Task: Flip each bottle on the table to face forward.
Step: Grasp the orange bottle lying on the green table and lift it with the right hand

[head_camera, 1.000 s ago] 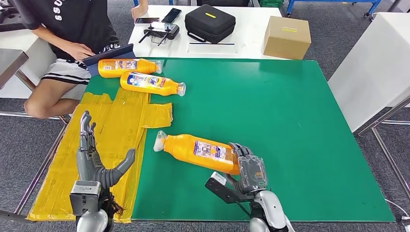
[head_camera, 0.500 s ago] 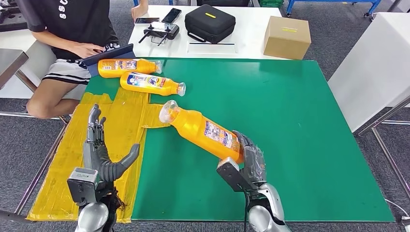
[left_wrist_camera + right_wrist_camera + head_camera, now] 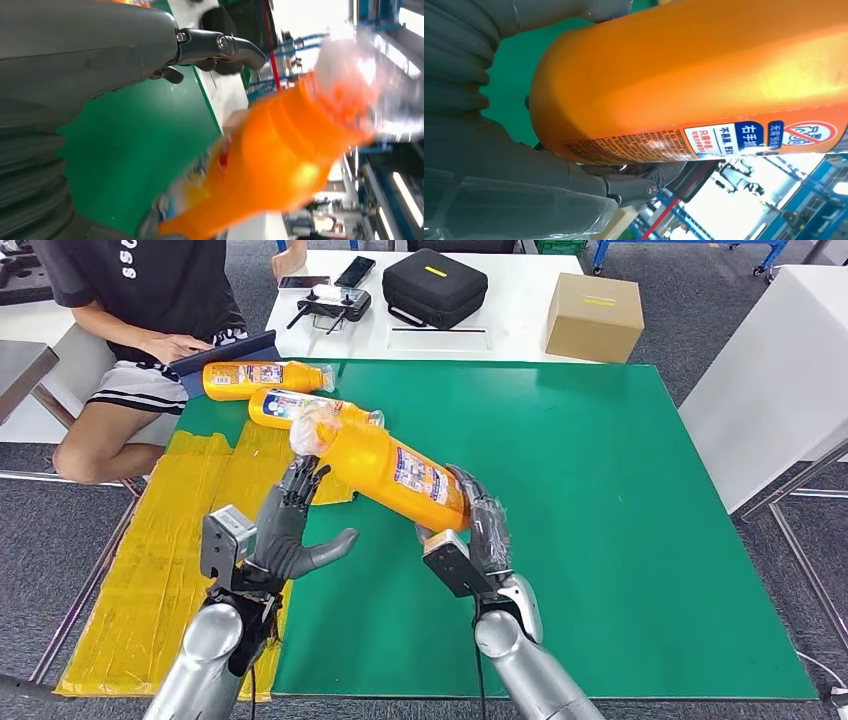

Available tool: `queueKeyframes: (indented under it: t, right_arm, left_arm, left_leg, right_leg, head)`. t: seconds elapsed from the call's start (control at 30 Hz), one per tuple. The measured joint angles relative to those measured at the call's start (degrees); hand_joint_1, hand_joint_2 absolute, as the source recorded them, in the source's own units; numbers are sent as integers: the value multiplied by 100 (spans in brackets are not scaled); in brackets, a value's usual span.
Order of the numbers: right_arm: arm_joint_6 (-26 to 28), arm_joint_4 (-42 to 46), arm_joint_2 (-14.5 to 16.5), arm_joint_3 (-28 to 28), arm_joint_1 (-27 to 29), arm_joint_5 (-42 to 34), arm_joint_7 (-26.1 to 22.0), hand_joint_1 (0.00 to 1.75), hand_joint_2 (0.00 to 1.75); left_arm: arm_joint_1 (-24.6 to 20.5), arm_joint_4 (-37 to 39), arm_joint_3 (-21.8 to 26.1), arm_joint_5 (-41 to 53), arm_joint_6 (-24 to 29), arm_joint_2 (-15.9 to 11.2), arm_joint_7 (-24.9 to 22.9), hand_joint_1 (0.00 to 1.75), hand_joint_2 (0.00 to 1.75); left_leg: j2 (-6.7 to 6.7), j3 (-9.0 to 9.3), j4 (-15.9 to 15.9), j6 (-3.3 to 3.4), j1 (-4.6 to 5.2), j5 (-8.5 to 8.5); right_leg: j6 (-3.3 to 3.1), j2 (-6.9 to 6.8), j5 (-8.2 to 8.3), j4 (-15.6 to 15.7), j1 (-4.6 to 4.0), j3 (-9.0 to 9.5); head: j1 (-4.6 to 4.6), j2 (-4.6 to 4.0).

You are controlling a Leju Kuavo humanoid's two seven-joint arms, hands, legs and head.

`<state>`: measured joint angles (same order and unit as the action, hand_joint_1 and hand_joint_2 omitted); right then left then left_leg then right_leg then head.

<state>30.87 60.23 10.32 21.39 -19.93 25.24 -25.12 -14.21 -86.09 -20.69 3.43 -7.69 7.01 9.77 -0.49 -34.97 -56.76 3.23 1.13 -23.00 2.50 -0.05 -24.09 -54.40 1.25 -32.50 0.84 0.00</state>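
Two bottles (image 3: 262,390) beyond, green mat (image 3: 620,500) rightward.

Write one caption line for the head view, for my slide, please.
Right hand holds an orange bottle tilted above the green table; open left hand waits near its neck.

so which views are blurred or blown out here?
Left wrist view: the held bottle is motion-smeared, its clear neck washed out against a blown-out bright background. Right wrist view: bottle label sharp, background overexposed. Head view: evenly lit and sharp, slight blur at the bottle's neck; the right hand holds its base.
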Motion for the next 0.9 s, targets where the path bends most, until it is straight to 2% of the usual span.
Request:
queueKeyframes:
  t: [0.23, 0.53, 0.73, 0.9]
  right_arm:
    - [-27, -664, 263, 194, -567, -300, -179, 175, 175]
    - [-4, -1210, 516, 361, -930, -488, -353, 175, 175]
    - [183, -1491, 730, 542, -1073, -431, -524, 175, 175]
    - [229, -1648, 791, 592, -1118, -435, -526, 175, 175]
  left_arm:
    - [-540, 257, -306, -124, -3, -48, -231, 0, 175]
    - [-920, 467, -519, -256, 4, -55, -397, 0, 175]
    - [-1072, 646, -621, -451, 4, -44, -467, 0, 175]
    - [-1107, 750, -634, -503, 10, -43, -461, 0, 175]
  left_leg:
    - [0, -13, 0, 0, 0, 0]
    - [0, -22, -1, 0, 0, 0]
    - [6, -22, -1, 0, -1, 0]
    - [7, -24, -1, 0, -1, 0]
  right_leg:
    - [0, -1, 0, -1, 0, -11]
    - [0, 0, 0, -1, 0, -21]
    - [0, 1, 0, -1, 0, -24]
    - [0, 1, -1, -1, 0, -25]
  head:
    - [0, 0]
    - [1, 0]
    - [0, 0]
    - [2, 0]
